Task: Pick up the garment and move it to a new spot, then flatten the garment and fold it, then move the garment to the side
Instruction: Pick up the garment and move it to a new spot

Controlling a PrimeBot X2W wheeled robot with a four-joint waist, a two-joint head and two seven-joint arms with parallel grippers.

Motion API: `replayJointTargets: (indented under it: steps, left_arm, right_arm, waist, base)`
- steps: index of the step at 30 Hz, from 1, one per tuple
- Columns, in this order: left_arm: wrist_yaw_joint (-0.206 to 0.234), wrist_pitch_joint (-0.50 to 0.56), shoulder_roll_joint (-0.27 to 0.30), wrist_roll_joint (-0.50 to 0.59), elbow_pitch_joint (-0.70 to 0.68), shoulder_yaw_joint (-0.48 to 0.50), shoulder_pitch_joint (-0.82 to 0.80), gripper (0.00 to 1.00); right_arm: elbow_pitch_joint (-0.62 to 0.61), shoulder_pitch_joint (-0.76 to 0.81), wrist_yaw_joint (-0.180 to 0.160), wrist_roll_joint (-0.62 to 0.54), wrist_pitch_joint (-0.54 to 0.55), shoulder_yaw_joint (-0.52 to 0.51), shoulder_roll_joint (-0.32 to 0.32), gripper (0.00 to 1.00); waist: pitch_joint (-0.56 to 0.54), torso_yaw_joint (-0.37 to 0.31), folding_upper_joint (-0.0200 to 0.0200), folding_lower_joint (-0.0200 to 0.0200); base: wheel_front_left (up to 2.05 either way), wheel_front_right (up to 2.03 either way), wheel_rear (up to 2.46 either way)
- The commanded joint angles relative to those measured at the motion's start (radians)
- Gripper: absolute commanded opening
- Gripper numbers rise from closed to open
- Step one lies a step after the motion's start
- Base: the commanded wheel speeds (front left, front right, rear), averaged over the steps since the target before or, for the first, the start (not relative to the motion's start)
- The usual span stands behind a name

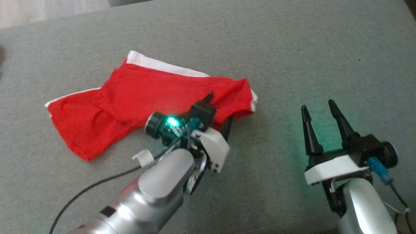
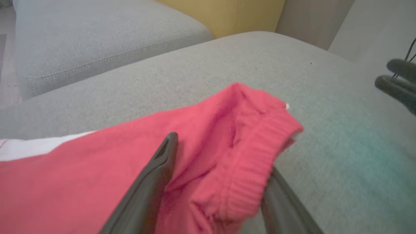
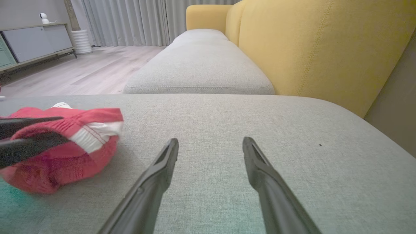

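In the head view the left gripper (image 1: 218,110) hides most of both fingers behind its own housing, which also covers the near hem of the garment (image 1: 130,94) — and a dark smudge (image 1: 1,57) at the left edge is too blurred to name. From the left wrist the garment runs off the left and bottom edges, one fingertip is buried under the waistband (image 2: 247,169) (touching or not cannot be told), and the right gripper (image 2: 397,77) is a blur cut by the right edge. From the right wrist the left edge cuts the garment and the left gripper's fingers, and a speck (image 3: 320,145) on the cushion (image 3: 227,123) is too small to identify.
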Motion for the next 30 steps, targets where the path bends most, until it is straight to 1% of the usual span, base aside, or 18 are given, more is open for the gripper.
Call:
replayJointTargets:
  steps: [1,6,10,14,16,19,23,30]
  left_arm:
    - [-0.005,-0.015,0.006,0.003,-0.018,0.002,-0.020,1.00]
    - [-0.012,-0.033,0.006,-0.033,-0.038,-0.038,0.012,1.00]
    - [0.001,-0.061,0.006,-0.055,-0.063,-0.058,0.020,1.00]
    - [0.006,-0.102,0.006,-0.068,-0.071,-0.049,0.027,1.00]
    - [0.006,-0.125,0.016,-0.078,-0.078,-0.035,0.039,1.00]
    - [0.016,-0.159,0.043,-0.098,-0.097,-0.007,0.070,1.00]
    - [0.036,-0.197,0.093,-0.142,-0.134,0.045,0.137,1.00]
    - [0.099,-0.247,0.207,-0.209,-0.223,0.144,0.293,1.00]
  right_arm:
    - [-0.023,-0.020,0.008,-0.006,-0.012,0.017,-0.002,1.00]
    - [-0.015,-0.018,0.008,-0.009,-0.013,0.020,-0.002,1.00]
    - [-0.012,-0.012,0.008,-0.015,-0.013,0.016,-0.002,1.00]
    - [-0.010,0.007,0.008,-0.032,-0.013,-0.001,-0.002,1.00]
    - [-0.011,0.023,0.008,-0.043,-0.013,-0.015,-0.002,1.00]
    - [-0.014,0.050,0.008,-0.058,-0.009,-0.039,-0.002,1.00]
    - [-0.029,0.088,0.008,-0.069,0.007,-0.056,-0.002,1.00]
    - [-0.073,0.152,0.008,-0.068,0.035,-0.060,-0.002,1.00]
  waist:
    - [-0.010,0.018,0.0000,-0.0001]
    - [-0.025,0.036,0.0000,-0.0001]
    - [-0.045,0.051,0.0000,-0.0001]
    - [-0.089,0.071,0.0000,-0.0001]
    - [-0.116,0.084,0.0000,-0.0001]
    - [-0.162,0.106,0.0000,-0.0001]
    - [-0.217,0.133,0.0000,-0.0001]
    - [-0.283,0.173,0.0000,-0.0001]
  base:
    - [0.00,0.00,0.00]
    - [0.00,0.00,0.00]
    - [0.00,0.00,0.00]
    - [0.00,0.00,0.00]
    - [0.00,0.00,0.00]
    - [0.00,0.00,0.00]
    - [0.00,0.00,0.00]
    - [0.00,0.00,0.00]
